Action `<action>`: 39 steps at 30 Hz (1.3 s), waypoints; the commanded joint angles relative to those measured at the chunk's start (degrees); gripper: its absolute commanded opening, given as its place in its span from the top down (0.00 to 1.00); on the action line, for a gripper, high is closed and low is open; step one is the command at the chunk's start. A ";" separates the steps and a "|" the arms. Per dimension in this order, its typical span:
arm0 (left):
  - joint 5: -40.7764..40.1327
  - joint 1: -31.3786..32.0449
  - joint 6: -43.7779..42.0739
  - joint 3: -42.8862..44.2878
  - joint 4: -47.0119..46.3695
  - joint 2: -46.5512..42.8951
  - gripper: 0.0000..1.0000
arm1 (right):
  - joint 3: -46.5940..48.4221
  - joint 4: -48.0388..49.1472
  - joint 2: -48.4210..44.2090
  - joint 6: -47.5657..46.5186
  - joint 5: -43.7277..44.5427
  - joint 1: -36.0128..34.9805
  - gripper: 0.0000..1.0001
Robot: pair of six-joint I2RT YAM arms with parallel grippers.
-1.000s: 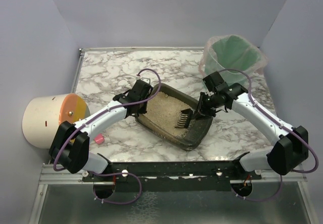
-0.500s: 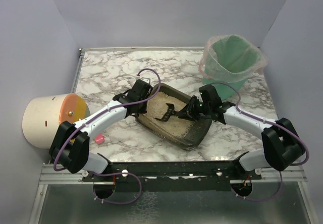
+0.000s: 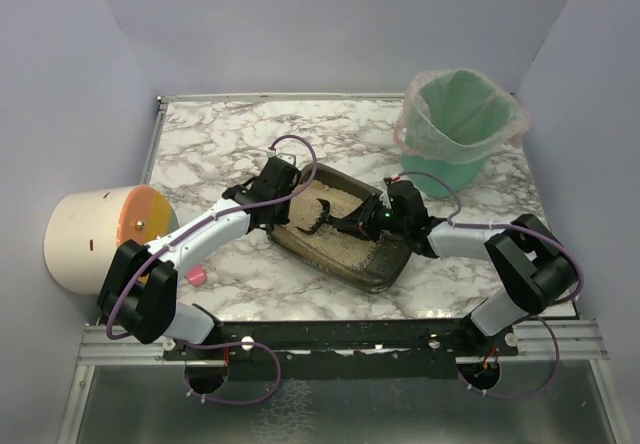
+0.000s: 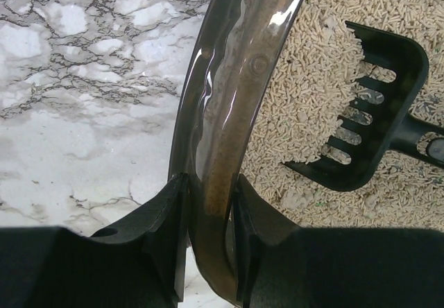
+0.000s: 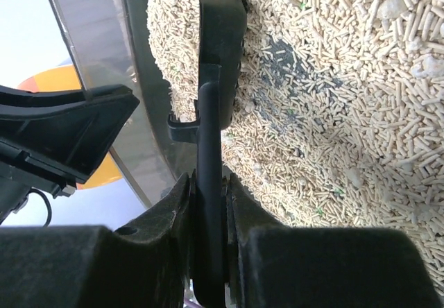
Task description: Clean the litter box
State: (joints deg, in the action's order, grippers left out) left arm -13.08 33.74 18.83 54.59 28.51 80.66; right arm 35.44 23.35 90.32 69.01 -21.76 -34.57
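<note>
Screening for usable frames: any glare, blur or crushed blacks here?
Left wrist: white glare streaks on the rim of the glossy dark grey-brown plastic litter box; focus sharp. Right wrist: the black slotted plastic scoop reads featureless black. Top external: even, soft light, faint shadows.

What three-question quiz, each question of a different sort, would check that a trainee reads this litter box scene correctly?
1. True or false: the left gripper has its fingers shut on the rim of the litter box.
2. Multiple choice: the right gripper is shut on A) the handle of the black scoop, B) the tray's rim, C) nothing.
3. Short answer: where is the scoop's slotted head?
Key: 1 true. 2 A. 3 In the litter, inside the litter box.
</note>
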 commanded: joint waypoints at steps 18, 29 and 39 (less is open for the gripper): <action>4.46 1.33 2.09 0.21 -3.84 -1.21 0.73 | -15.61 7.82 -23.27 -5.12 8.81 -1.05 0.99; 2.52 1.33 1.91 0.10 -3.90 -2.81 0.43 | -24.38 14.46 -32.25 0.19 10.62 1.18 0.99; 1.30 1.33 2.09 -1.10 -5.33 -5.73 0.23 | -29.83 27.34 -34.63 6.38 0.95 5.86 0.99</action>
State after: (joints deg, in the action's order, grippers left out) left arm -11.81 34.63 20.43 54.52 25.06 77.45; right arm 5.30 41.54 56.45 72.55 -15.20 -29.93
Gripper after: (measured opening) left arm 0.750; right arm 0.202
